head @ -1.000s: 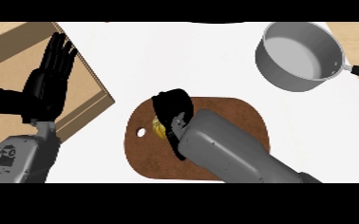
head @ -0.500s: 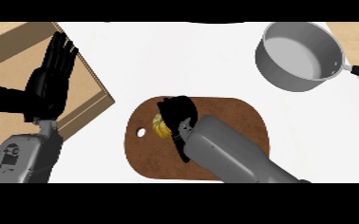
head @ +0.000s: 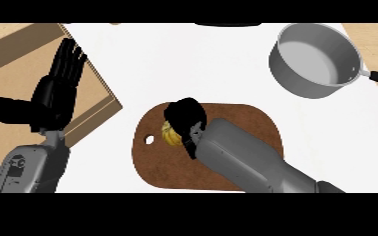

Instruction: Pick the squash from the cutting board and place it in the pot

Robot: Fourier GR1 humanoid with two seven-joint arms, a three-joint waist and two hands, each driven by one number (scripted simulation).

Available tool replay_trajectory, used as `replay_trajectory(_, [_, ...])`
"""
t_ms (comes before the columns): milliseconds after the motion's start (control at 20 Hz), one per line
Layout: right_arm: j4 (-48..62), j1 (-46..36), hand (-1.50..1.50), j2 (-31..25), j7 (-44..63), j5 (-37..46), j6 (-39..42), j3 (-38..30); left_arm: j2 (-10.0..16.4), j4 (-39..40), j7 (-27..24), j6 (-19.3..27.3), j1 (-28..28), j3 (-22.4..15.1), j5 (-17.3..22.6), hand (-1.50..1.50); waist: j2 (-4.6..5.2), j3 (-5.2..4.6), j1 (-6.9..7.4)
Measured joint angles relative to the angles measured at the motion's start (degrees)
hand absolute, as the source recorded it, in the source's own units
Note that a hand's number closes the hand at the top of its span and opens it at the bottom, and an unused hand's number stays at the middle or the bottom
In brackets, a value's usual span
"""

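A yellow squash (head: 170,133) lies on the left part of the brown cutting board (head: 251,120), mostly hidden under my right hand (head: 184,115). That hand's black fingers curl over and round the squash, with the grey forearm crossing the board from the lower right. The grey pot (head: 316,60) stands at the upper right, with nothing inside and its dark handle pointing right. My left hand (head: 57,87) rests open at the left edge, fingers pointing up.
A wooden surface (head: 26,45) with a raised edge runs along the left side, under my left hand. White countertop (head: 199,65) lies between the board and the pot.
My right hand has settled lower over the squash and its fingers have closed round it. The left hand and the pot have stayed where they were.
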Motion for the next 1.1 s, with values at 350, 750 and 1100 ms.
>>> replay_trajectory(350, [-0.77,-2.18,1.5,0.21,2.1,-1.2,-3.61,4.91,-0.19,1.79,0.78,-0.4,-2.31,0.81,-0.41,0.0,0.25,0.0,0.05])
replay_trajectory(750, [1.03,-5.84,1.5,1.72,8.87,3.42,-19.92,2.0,-0.63,1.3,1.64,-0.24,-2.91,0.71,-0.93,0.0,1.03,0.15,1.07])
replay_trajectory(1100, [2.74,-10.79,1.5,1.95,21.07,10.3,-37.66,-1.65,-0.71,1.9,1.88,-0.24,-3.66,1.13,-0.84,0.0,0.79,0.13,0.75])
